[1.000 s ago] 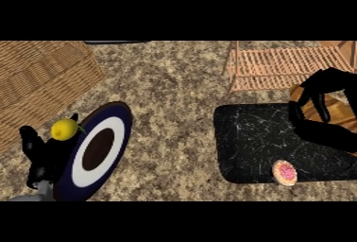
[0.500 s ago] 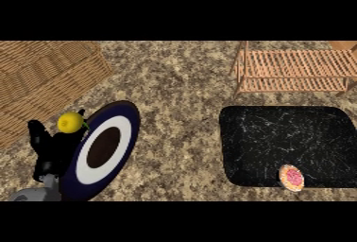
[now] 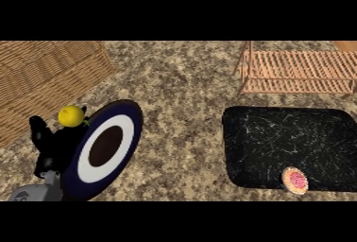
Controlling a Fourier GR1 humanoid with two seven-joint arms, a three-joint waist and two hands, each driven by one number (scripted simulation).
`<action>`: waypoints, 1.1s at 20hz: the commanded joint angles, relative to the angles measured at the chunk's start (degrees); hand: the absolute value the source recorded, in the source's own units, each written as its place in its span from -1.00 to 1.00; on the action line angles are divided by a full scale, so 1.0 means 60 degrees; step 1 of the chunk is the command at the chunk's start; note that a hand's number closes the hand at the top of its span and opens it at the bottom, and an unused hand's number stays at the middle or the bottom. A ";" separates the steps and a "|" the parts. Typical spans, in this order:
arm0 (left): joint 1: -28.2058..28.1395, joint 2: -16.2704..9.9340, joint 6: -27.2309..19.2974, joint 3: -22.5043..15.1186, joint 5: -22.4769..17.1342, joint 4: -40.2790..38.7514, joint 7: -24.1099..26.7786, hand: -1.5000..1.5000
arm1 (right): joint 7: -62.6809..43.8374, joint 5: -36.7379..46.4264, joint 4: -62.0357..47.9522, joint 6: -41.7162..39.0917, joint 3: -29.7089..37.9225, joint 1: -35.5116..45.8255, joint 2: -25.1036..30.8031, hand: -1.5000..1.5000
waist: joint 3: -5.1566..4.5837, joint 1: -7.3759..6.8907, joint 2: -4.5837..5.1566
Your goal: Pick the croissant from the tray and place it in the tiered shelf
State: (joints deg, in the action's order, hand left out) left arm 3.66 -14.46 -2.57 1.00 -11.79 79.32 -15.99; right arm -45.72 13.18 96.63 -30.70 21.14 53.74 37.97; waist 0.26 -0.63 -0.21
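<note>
Along the right side of the frame lies a black tray [image 3: 289, 142] on the speckled worktop [image 3: 181, 85], and near its lower right edge sits a small round pastry with a pink middle [image 3: 295, 180], the only thing on the tray; no croissant shape can be made out. Above the tray, at the upper right of the frame, stands the wooden tiered shelf [image 3: 300, 71], its slats bare in what shows of it. At the upper left a woven wicker basket [image 3: 42, 80] fills the corner. Lower left, a dark blue plate with a white ring and brown centre [image 3: 105, 149] leans at a slant against the left hand, and a yellow lemon [image 3: 71, 115] sits just beside its upper left rim. The left hand [image 3: 50, 144] shows at the lower left, partly behind the plate, fingers raised and relaxed, holding nothing. The right hand does not show.
</note>
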 commanded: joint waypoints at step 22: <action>-0.0188 0.0393 0.0172 0.0052 0.0336 -0.0460 0.0250 0.00 | 0.5906 0.3117 -0.7918 0.2483 -0.1859 0.1983 0.0387 1.00 | -0.0048 -0.0170 0.0138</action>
State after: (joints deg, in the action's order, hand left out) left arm 3.30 -13.04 -1.80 1.42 -10.18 80.12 -15.39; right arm -14.98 28.14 54.64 -21.03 11.87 65.22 42.09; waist 0.27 -1.48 0.15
